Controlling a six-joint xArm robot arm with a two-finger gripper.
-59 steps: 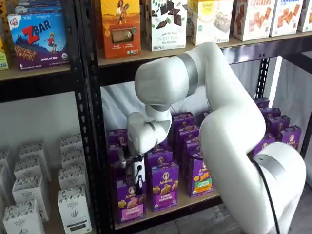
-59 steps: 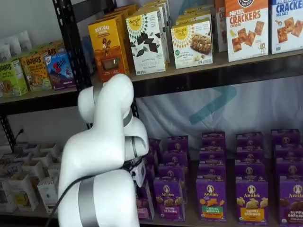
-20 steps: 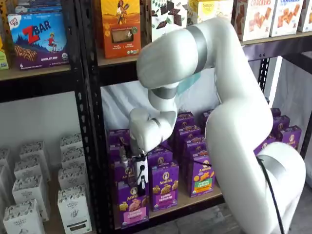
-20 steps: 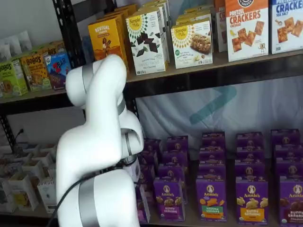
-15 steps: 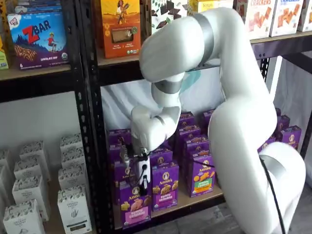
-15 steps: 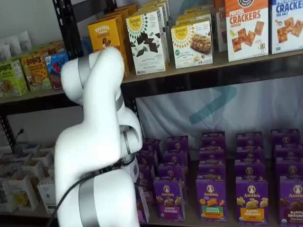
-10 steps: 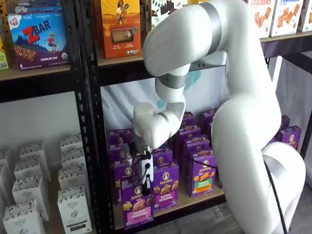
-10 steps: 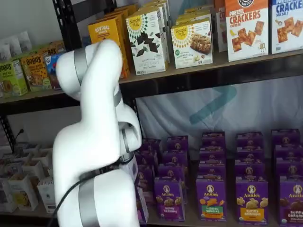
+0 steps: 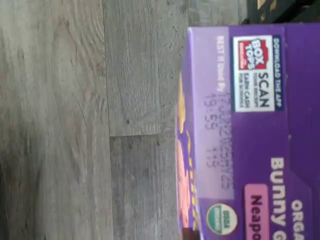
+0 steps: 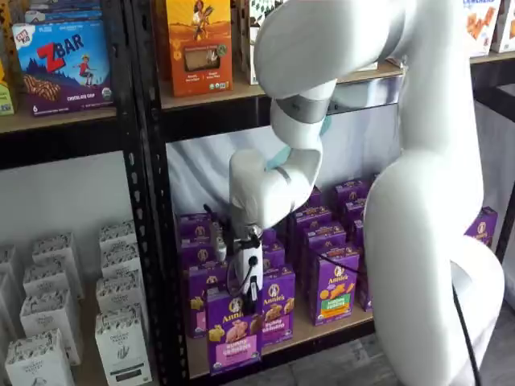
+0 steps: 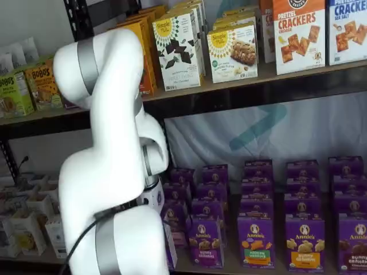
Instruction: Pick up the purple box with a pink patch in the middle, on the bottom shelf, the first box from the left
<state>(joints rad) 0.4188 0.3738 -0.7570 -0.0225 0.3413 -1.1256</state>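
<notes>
One purple box (image 10: 233, 331) in tool (image 10: 252, 299)

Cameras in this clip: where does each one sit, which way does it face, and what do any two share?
Wrist view: on the wrist, looking down onto the purple box top with grey plank floor beyond; no arm or hand visible.
Shelf view: in front, off to one side; shows the white arm and the hand shut on the purple box before the bottom shelf.
Shelf view: in front; the arm hides hand and box.
Shared: both shelf views show the arm and purple box rows.
</notes>
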